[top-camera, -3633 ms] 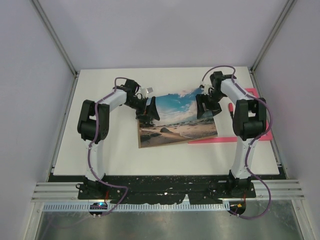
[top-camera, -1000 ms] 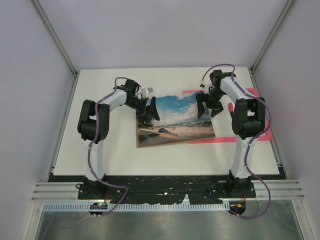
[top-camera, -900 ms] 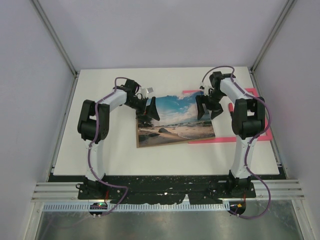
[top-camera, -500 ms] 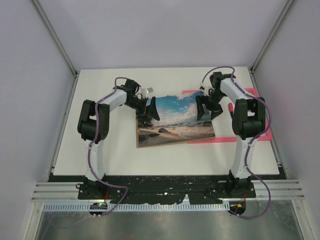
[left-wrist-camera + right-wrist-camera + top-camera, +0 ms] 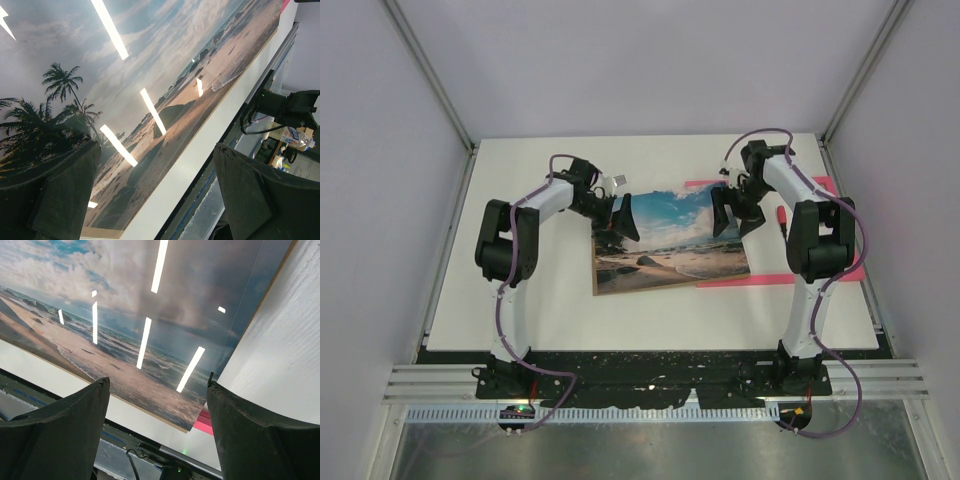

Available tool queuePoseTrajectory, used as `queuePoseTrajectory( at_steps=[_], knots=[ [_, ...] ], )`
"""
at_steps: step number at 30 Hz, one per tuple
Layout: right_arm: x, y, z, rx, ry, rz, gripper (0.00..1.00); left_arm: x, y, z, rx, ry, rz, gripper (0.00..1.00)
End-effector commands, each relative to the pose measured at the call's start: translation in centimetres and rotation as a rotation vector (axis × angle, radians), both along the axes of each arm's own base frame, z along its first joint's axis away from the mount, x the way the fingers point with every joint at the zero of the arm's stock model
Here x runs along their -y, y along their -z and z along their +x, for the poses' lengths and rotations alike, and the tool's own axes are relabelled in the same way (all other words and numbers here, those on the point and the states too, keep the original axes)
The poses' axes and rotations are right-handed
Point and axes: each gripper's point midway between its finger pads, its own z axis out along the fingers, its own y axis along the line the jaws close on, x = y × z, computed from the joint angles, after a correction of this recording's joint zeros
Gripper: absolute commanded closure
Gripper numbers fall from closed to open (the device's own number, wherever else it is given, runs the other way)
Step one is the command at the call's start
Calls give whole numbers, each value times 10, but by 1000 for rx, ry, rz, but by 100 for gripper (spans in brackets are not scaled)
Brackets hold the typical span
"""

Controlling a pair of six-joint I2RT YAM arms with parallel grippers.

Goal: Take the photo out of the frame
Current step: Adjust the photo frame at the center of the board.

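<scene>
Bright, even overhead light; strip-lamp reflections glare across the glossy photo [image 5: 165, 60] in wrist views.

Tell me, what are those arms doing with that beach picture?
Two robot arms are taking a rectangular beach-scene photo print out of a thin pink rectangular frame. The print lies on the white table, partly overlapping the frame. The left end effector and right end effector sit open at its sides, gripping nothing.

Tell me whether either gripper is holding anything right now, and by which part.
Nothing is held. The left gripper and right gripper both stand open over opposite ends of the photo.
</scene>
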Motion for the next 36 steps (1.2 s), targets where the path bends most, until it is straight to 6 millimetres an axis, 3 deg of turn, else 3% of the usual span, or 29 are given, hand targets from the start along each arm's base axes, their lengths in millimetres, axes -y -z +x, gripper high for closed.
queuePoseTrajectory(
  at_steps=[1,6,15,22,36],
  knots=[
    [3,-14,0,44,-10,-9,18,4,-3,6,33,11,-10,0],
    [11,-14,-9,24,-7,-15,18,4,-3,6,31,11,-9,0],
    [23,-7,-52,-47,-54,-3,18,5,-4,5,33,14,-9,0],
    [20,0,-76,-103,-79,42,18,4,-4,6,34,13,-11,0],
    [16,-6,-86,-113,-85,68,18,5,-3,6,33,14,-8,0]
  ],
)
